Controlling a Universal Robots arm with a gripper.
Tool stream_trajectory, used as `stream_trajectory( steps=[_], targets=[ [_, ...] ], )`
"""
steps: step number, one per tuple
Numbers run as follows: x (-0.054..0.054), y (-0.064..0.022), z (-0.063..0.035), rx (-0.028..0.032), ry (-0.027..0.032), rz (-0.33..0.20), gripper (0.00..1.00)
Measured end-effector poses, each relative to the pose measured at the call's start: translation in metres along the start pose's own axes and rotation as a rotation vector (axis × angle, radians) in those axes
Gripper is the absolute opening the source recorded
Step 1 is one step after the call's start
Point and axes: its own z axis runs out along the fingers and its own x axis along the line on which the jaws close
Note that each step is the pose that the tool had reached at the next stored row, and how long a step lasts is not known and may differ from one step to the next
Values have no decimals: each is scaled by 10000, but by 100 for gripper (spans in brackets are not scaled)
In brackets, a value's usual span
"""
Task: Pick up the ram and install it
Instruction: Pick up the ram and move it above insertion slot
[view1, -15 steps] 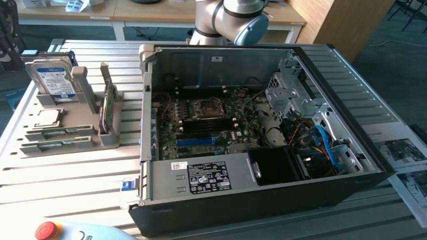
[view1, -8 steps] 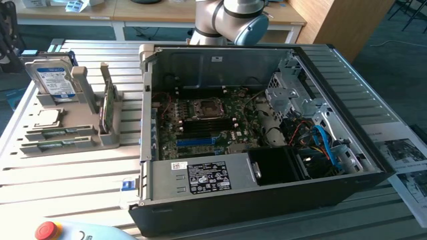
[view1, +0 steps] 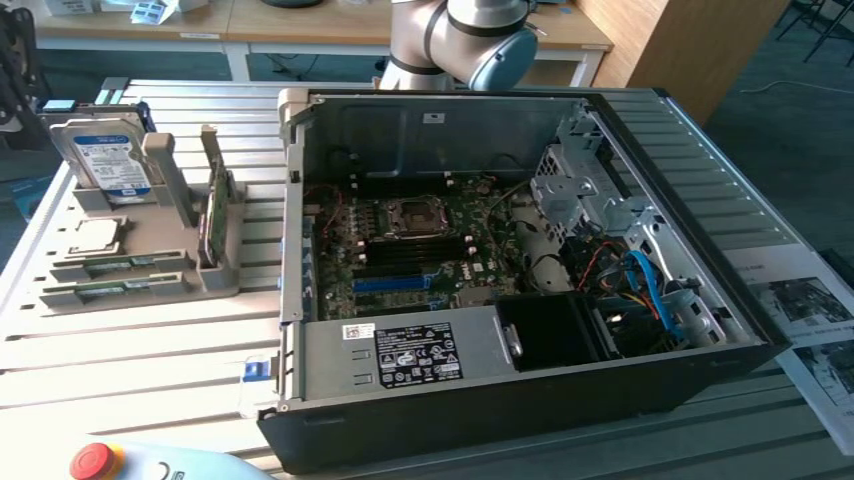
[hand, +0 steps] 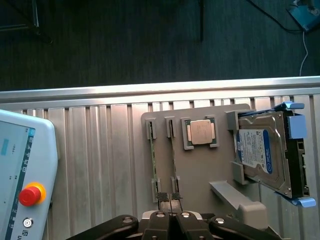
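Note:
Two thin green ram sticks stand on edge in the slots of a grey holder (hand: 200, 175); one stick (hand: 152, 160) lies beside the other (hand: 173, 160), and I cannot tell which is the task's ram. In the exterior view the same sticks (view1: 118, 264) (view1: 114, 290) sit at the holder's (view1: 214, 280) near end. My gripper (hand: 170, 197) hangs well above the holder, shut, with nothing between its fingers. The open computer case (view1: 534, 420) shows the motherboard's dark memory slots (view1: 400, 258) below the CPU socket (view1: 407, 215).
The holder also carries a CPU chip (hand: 201, 132), a silver hard drive (hand: 265, 152) with a blue-white label, and an upright card (view1: 214, 215). A teach pendant with a red stop button (hand: 31, 194) lies on the slatted metal table (hand: 100, 150). The arm (view1: 467, 35) rises behind the case.

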Motion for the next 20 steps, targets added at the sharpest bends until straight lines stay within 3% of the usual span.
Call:
stream_trajectory(
  steps=[20],
  targets=[
    [8,-7,209,0,0,0,10]
  ],
)
